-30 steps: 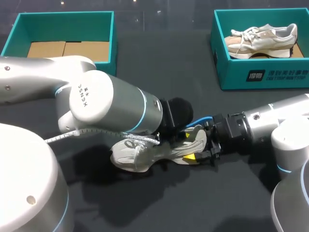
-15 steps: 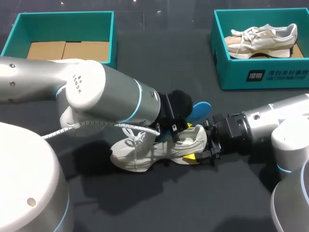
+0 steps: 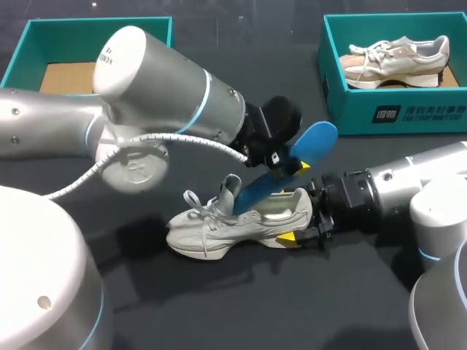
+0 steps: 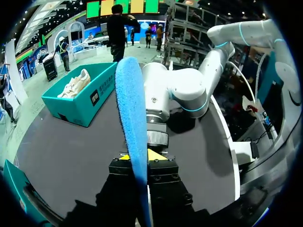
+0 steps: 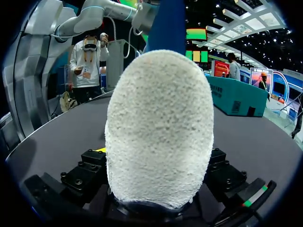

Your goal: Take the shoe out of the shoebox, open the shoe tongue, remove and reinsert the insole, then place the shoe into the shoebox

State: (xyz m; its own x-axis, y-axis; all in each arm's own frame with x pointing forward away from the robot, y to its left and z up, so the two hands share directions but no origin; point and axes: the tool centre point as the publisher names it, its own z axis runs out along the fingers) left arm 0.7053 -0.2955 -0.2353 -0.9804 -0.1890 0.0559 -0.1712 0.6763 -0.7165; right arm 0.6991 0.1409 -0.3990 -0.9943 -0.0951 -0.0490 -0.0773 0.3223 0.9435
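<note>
A cream sneaker [image 3: 219, 226] lies on the black table with its tongue standing up. My right gripper [image 3: 299, 222] is shut on its heel [image 5: 158, 127], which fills the space between the fingers in the right wrist view. My left gripper [image 3: 283, 166] hangs above the shoe, shut on a blue insole [image 3: 310, 146]. The insole slants upward to the back right, and its lower end sits at the shoe's opening. In the left wrist view the insole [image 4: 130, 104] runs edge-on between the yellow tips of the left gripper [image 4: 141, 158]. Its blue end [image 5: 165, 23] shows above the heel.
A teal shoebox [image 3: 394, 109] at the back right holds a second sneaker [image 3: 398, 62]. Another teal box [image 3: 164, 73] at the back left has cardboard on its floor. My left arm's bulk crosses the table's left half.
My left gripper closed on the insole inside the shoe, then rose and drew it up and back to the right. The shoe and the right arm stayed put.
</note>
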